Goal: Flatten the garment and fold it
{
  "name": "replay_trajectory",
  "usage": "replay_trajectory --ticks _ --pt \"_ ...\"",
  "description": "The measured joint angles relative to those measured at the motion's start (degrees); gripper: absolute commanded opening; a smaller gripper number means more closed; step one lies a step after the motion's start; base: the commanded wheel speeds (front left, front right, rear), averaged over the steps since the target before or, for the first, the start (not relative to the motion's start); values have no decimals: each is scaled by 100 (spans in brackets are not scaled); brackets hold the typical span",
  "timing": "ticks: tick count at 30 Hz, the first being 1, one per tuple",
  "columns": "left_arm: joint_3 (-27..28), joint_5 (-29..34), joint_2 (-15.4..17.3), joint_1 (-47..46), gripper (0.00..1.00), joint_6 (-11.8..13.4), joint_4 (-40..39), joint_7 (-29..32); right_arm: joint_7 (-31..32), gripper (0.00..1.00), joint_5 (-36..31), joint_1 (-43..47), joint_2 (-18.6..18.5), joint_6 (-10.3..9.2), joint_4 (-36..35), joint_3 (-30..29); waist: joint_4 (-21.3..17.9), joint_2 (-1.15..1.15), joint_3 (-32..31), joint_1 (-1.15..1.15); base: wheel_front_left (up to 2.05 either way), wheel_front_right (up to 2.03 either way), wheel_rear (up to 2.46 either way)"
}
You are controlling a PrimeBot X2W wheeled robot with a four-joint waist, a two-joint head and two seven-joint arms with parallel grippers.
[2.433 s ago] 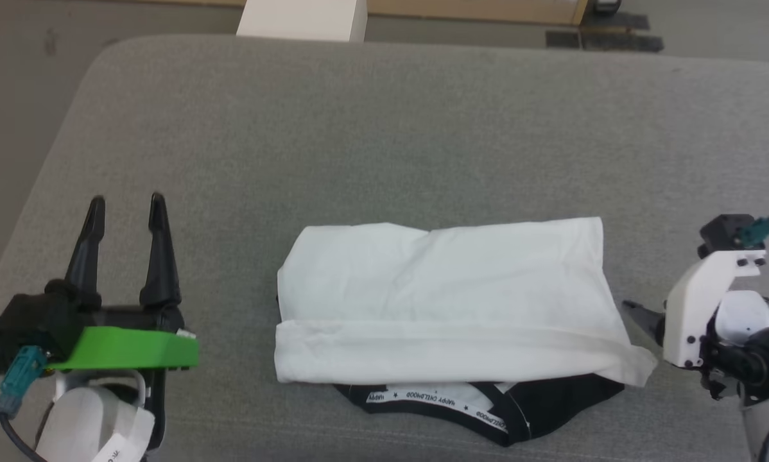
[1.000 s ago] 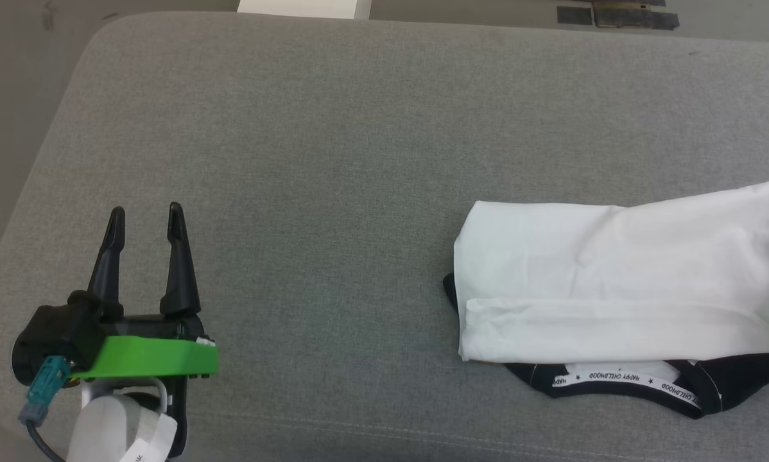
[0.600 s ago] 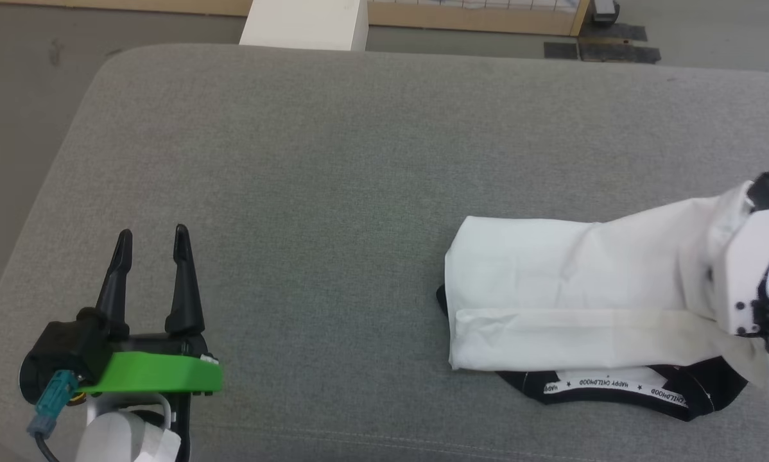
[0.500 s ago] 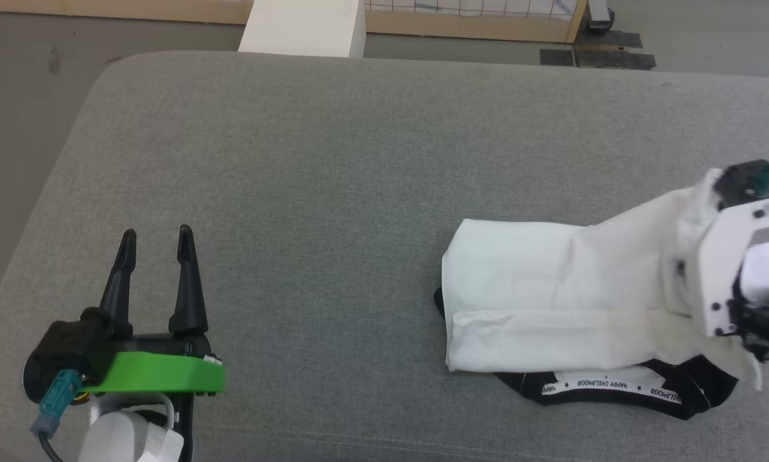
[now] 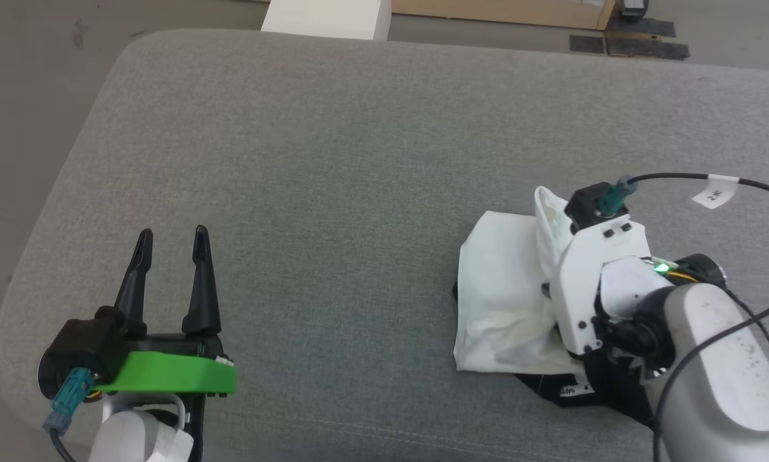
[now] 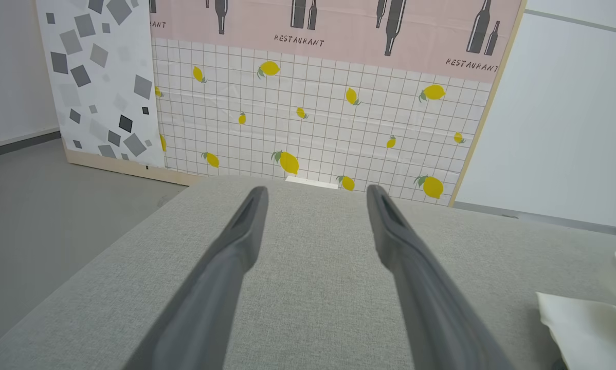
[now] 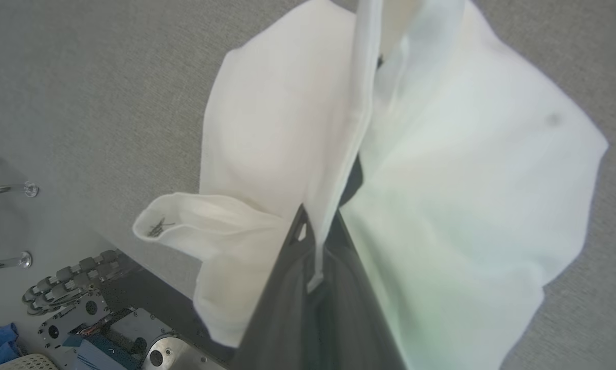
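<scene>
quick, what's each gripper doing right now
left gripper: open, holding nothing
right gripper: shut on an edge of the T-shirt

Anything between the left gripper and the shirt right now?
Nothing visible. Bare grey padded surface lies between the open left gripper and the garment. The right gripper is shut on the garment's white edge.

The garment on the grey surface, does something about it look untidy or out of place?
Yes. The garment is bunched rather than flat: the right gripper, shut on a white edge, holds it raised above the pile, and the black collar sticks out from under the white layers at the near side.
</scene>
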Motion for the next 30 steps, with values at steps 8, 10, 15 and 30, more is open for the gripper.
replay_trajectory --ticks 8,10,15,30 --pt "-30 -2 -3 -18 100 0 19 0 -677 0 -244 -262 409 0 929 78 159 0 218 0 0 0 0" --pt "-36 -2 -4 -29 100 0 34 0 -784 0 -289 -302 454 -1 1172 131 186 0 261 0 0 0 0" --pt "-56 -3 -11 -47 100 0 74 0 -1202 89 -244 -375 489 -1 1460 257 214 0 289 0 0 0 0" --pt "-42 0 -21 -8 100 0 130 0 -1820 100 563 -389 423 -1 -46 200 -169 0 -147 0 0 0 0"
